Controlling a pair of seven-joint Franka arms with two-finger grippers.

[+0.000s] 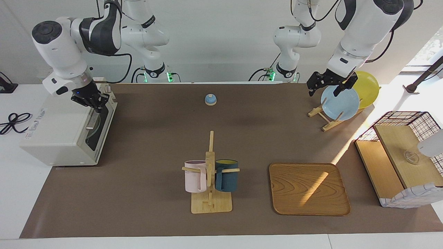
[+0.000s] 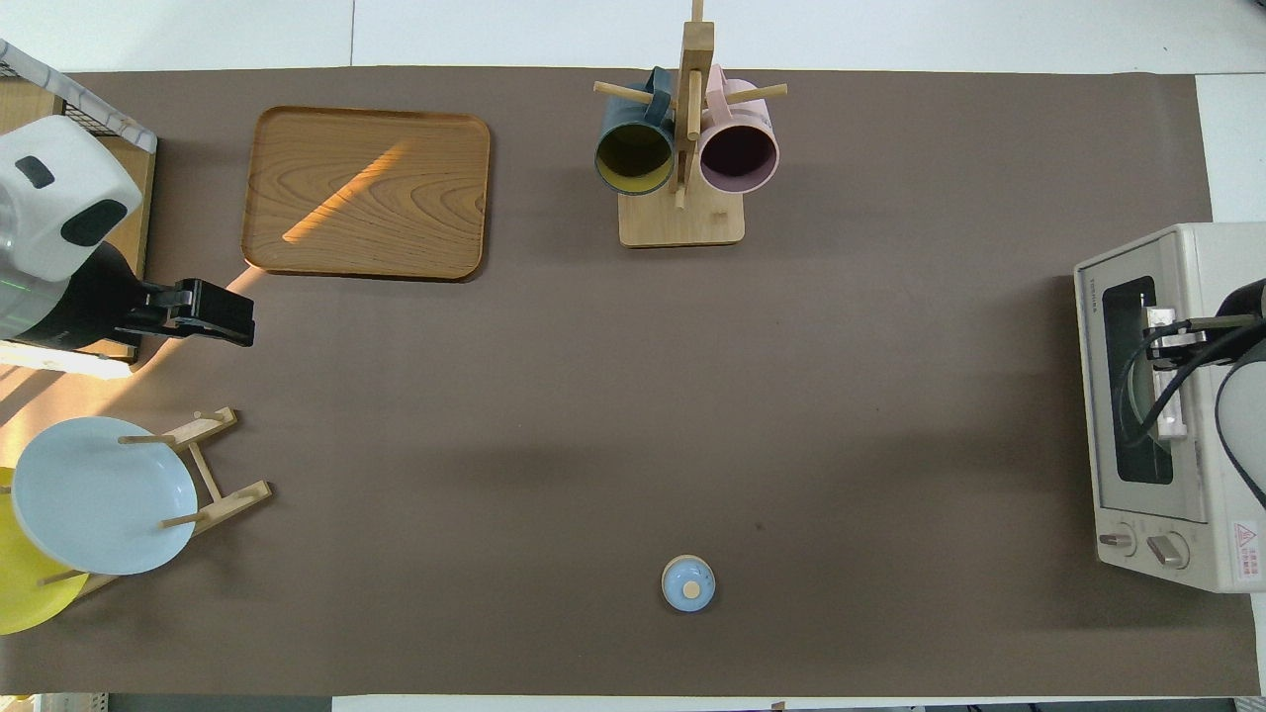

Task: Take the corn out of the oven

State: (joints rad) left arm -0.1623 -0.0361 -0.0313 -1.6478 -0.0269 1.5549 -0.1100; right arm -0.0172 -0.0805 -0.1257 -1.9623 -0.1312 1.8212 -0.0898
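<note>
Facing view: the right gripper (image 1: 92,104) is shut at the handle (image 1: 94,116) of the oven (image 1: 55,133), whose door is closed; no corn shows through its dark glass. The left gripper (image 1: 328,84), fingers spread, hangs waiting over a blue plate (image 1: 340,102) racked beside a yellow plate (image 1: 367,88).

Overhead view: the right gripper (image 2: 1165,331) sits at the oven (image 2: 1202,564) handle. On the mug stand (image 2: 682,220), well apart from the oven, a dark mug (image 2: 634,156) and a pink mug (image 2: 739,155) hang. The tray (image 2: 367,193) lies bare.
</note>
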